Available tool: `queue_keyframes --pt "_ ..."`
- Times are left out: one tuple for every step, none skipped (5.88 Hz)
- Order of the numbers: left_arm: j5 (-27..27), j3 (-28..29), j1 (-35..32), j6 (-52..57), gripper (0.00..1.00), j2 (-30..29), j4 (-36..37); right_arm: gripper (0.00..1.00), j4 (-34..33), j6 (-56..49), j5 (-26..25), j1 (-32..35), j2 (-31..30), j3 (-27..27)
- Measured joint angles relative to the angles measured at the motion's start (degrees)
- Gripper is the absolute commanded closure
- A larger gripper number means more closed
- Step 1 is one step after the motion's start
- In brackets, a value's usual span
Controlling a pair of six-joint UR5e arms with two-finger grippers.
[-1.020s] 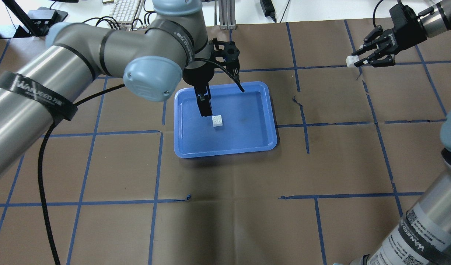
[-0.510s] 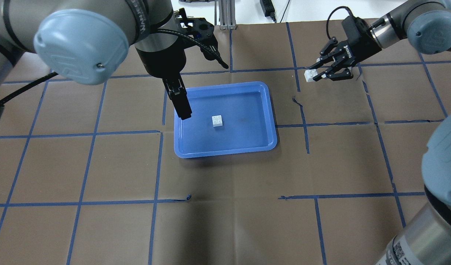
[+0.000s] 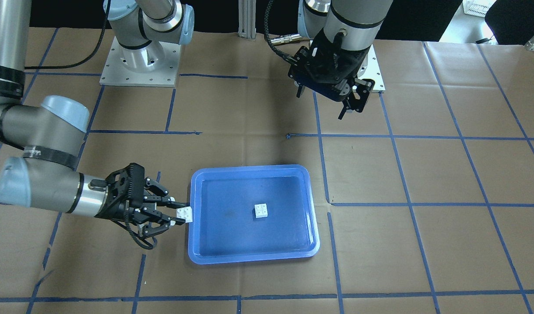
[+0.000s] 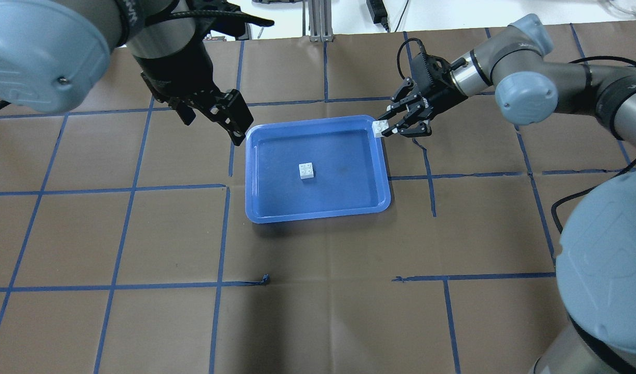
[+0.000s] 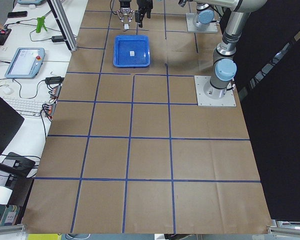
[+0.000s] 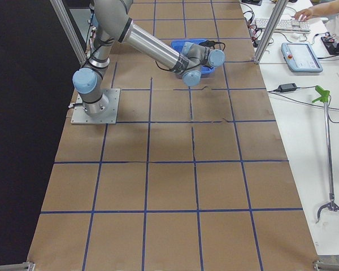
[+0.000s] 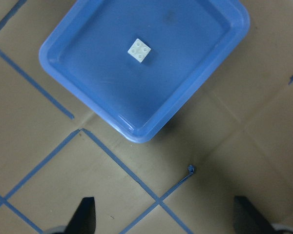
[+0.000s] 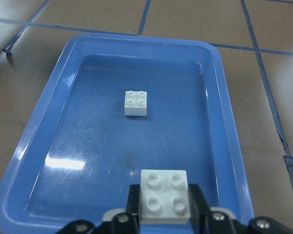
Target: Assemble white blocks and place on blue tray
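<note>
Right gripper (image 4: 387,129), tilted, grips white block (image 4: 379,128) at blue tray (image 4: 318,218) rim.

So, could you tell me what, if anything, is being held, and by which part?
The right gripper pinches a small white square plastic brick by two opposite sides, studs up; the left gripper is open, empty.

Work surface: brown paper table cover (image 4: 318,322) ruled by blue tape lines (image 4: 115,285). Left-side view: white desk (image 5: 25,35) with keyboard (image 5: 25,106) at left; black curtain (image 5: 280,125) at right.
</note>
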Motion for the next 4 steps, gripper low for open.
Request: queue_keyframes --pt "0.0 -0.1 0.82 -9.1 0.0 0.7 0.23 0.68 -8.25 6.5 0.05 3.19 0.34 2.99" --pt "-0.05 -0.13 1.14 -13.3 0.0 0.93 0.58 0.67 -16.49 12.35 0.06 6.19 1.3 5.83" --pt "-0.11 -0.18 1.42 -14.48 0.0 0.98 1.43 0.67 -23.87 17.49 0.04 8.37 3.2 7.68" --pt "-0.07 -0.25 1.78 -14.52 0.0 0.93 3.28 0.66 -29.51 21.76 -0.11 9.74 5.11 8.51"
